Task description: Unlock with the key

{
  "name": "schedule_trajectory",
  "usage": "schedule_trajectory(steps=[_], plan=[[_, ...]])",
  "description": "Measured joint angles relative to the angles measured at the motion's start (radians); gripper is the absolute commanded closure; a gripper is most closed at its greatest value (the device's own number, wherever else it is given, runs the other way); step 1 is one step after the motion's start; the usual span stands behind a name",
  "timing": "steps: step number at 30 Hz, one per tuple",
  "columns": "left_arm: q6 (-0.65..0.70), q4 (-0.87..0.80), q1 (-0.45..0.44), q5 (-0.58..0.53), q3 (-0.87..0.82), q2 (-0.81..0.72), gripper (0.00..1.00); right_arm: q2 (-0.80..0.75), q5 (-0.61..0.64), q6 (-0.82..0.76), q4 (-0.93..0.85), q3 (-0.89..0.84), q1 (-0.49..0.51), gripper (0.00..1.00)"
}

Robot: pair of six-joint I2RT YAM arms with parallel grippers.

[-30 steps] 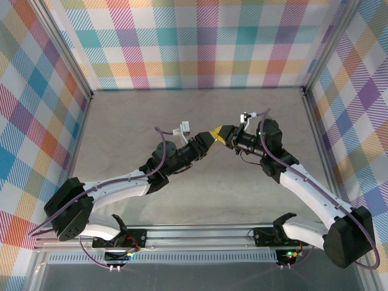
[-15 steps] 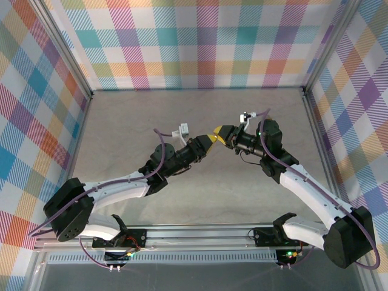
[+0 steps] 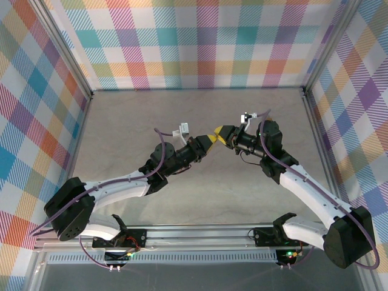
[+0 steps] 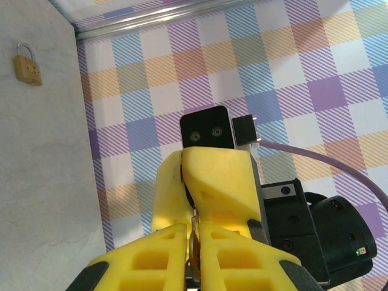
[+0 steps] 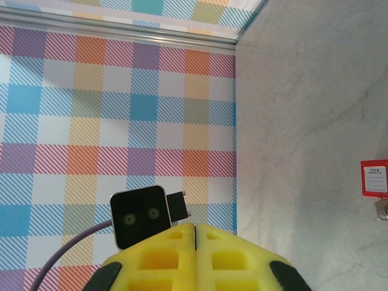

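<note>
Over the middle of the table my two yellow grippers meet tip to tip. A thin brass key stands edge-on between the fingers of my left gripper, which is shut on it. The key's blade runs up into the seam of my right gripper, also shut on it. From above, the left gripper and right gripper touch at their tips. In the right wrist view the right gripper shows its jaws pressed together. A small brass padlock with a silver shackle lies flat on the table, far from both grippers.
A red tag with a metal piece under it lies on the table at the right wrist view's right edge. Checked walls with aluminium rails enclose the grey table on three sides.
The left gripper's jaws have closed onto the key held out by the right gripper. Both arms have hardly moved.
</note>
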Motion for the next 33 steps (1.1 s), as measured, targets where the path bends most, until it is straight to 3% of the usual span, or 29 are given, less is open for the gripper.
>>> schedule_trajectory(steps=[6,10,11,15,21,28,33], plan=[[-0.018,0.029,0.000,0.010,0.004,0.020,1.00,0.000,0.015,0.006,0.007,-0.005,-0.001,1.00],[-0.023,0.021,0.006,0.022,0.004,0.025,1.00,0.000,0.022,0.005,0.006,-0.013,-0.001,1.00],[-0.023,0.018,0.007,0.026,0.004,0.024,1.00,0.000,0.022,0.003,0.003,-0.013,-0.001,0.96],[0.000,-0.047,0.029,0.068,0.005,0.003,1.00,-0.026,0.024,-0.048,-0.068,-0.012,0.000,0.66],[0.079,-0.214,0.086,0.166,0.041,-0.053,1.00,-0.082,0.001,-0.154,-0.208,0.019,-0.007,0.47],[0.159,-0.337,0.102,0.291,0.098,-0.052,1.00,-0.083,-0.047,-0.207,-0.247,0.030,-0.008,0.44],[0.188,-0.358,0.102,0.344,0.135,-0.038,1.00,-0.083,-0.063,-0.208,-0.243,0.029,-0.008,0.51]])
